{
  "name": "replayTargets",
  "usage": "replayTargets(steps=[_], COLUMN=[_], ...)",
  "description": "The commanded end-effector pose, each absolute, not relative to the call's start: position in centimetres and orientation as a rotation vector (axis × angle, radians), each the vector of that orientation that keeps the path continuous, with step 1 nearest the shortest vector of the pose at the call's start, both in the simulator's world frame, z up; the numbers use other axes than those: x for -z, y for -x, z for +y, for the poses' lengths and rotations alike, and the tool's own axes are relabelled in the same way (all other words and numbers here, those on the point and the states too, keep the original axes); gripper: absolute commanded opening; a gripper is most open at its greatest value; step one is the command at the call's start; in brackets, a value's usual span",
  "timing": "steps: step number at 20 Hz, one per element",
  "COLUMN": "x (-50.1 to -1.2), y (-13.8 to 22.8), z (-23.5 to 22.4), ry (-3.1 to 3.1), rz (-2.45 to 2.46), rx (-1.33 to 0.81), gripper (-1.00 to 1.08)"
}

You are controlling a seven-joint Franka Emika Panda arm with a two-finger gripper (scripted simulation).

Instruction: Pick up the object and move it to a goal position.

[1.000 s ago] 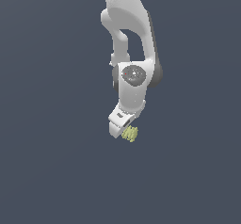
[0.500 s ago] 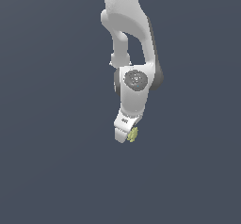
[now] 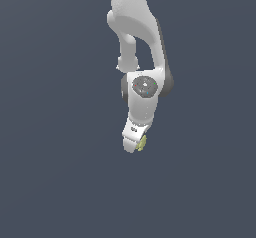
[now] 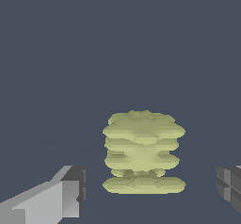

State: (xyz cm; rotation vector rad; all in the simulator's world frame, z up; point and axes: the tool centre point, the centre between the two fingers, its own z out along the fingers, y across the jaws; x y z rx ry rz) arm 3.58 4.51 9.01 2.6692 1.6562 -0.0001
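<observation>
The object is a small pale yellow-green lump with stacked ribbed ridges, resting on the dark grey floor. In the wrist view it stands between my two fingers, with a clear gap to each finger. One finger is white with a dark pad, and the other shows only at the picture's edge. My gripper is open and still above the object. In the exterior view only a sliver of the object shows beside the white hand, on the exterior view's right.
The white arm reaches down from the top of the exterior view. Plain dark grey floor lies all around, with no other objects in view.
My gripper has come down over the object, which has stayed in place. The hand now hides most of it in the exterior view.
</observation>
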Motion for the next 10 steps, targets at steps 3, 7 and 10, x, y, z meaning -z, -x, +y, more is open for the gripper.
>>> replayTargets(steps=[3, 7, 10], x=[-8.1, -5.9, -4.6], y=[-3.6, -3.5, -3.4], z=[4.5, 4.5, 4.6], ry=[-2.669, -2.666, -2.665], rz=[1.658, 1.661, 1.663], rx=[0.0, 0.0, 0.0], gripper=[1.0, 1.0, 1.0])
